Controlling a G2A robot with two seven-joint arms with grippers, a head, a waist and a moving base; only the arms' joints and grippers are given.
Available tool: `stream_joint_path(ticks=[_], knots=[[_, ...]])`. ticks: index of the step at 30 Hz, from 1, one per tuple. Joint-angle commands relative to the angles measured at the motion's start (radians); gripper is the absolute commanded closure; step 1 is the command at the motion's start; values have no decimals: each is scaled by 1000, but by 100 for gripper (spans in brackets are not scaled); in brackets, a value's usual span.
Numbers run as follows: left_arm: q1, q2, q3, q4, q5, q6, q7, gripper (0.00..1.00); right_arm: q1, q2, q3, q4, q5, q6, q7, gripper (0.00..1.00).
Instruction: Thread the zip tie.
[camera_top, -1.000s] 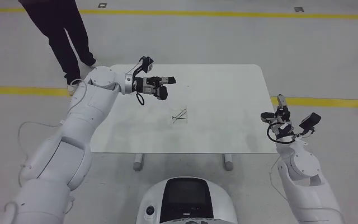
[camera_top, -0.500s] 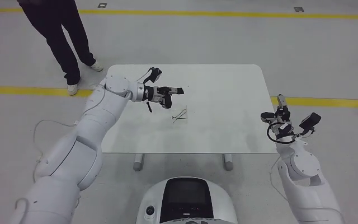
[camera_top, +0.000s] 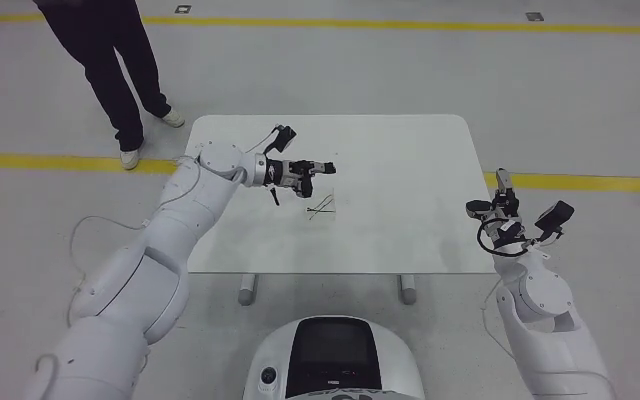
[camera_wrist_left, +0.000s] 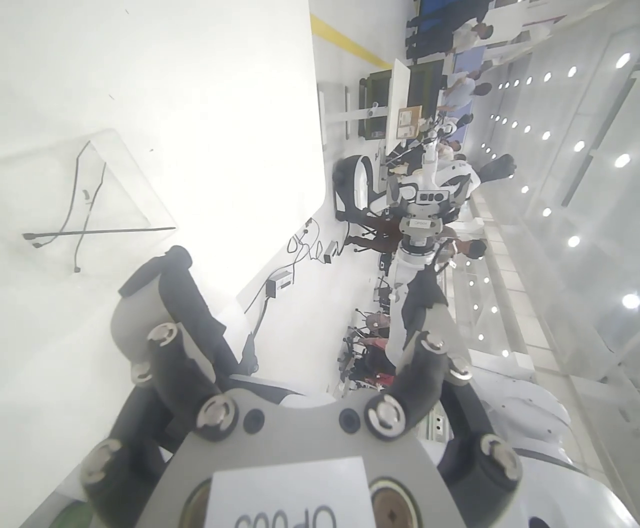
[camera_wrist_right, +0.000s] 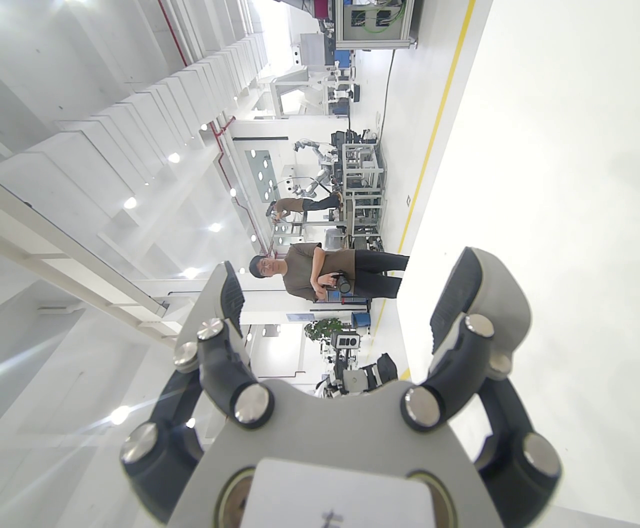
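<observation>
Thin black zip ties (camera_top: 321, 207) lie crossed on the white table (camera_top: 410, 170), a little left of its middle. In the left wrist view the zip ties (camera_wrist_left: 75, 220) rest on a clear plastic sheet (camera_wrist_left: 132, 170), one straight and the others curved. My left gripper (camera_top: 322, 168) hovers just behind the ties, open with nothing between its fingers (camera_wrist_left: 167, 272). My right gripper (camera_top: 492, 200) is held beyond the table's right edge, open and empty, with both pads (camera_wrist_right: 230, 292) showing.
The table's rounded right edge (camera_top: 472, 200) lies close to the right gripper. Yellow floor lines (camera_top: 560, 181) run past the table on both sides. Bare table surface stretches to the right of the ties.
My left arm has swung from the table's back left corner toward the middle, and its gripper now sits close to the zip ties. The right arm has kept still.
</observation>
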Motion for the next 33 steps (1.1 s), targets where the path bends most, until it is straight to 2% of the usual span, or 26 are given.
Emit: stream_joint_path(ticks=[1, 5, 7, 16, 33], knots=[[6, -3, 8, -22, 25, 0, 45, 0, 0, 0, 0, 0, 0, 0, 0, 0], [19, -10, 19, -27, 59, 0, 123, 0, 0, 0, 0, 0, 0, 0, 0, 0], [22, -16, 26, -24, 73, 0, 142, 0, 0, 0, 0, 0, 0, 0, 0, 0], [38, -54, 52, 19, 106, 0, 240, 0, 0, 0, 0, 0, 0, 0, 0, 0], [38, -54, 52, 19, 106, 0, 240, 0, 0, 0, 0, 0, 0, 0, 0, 0]])
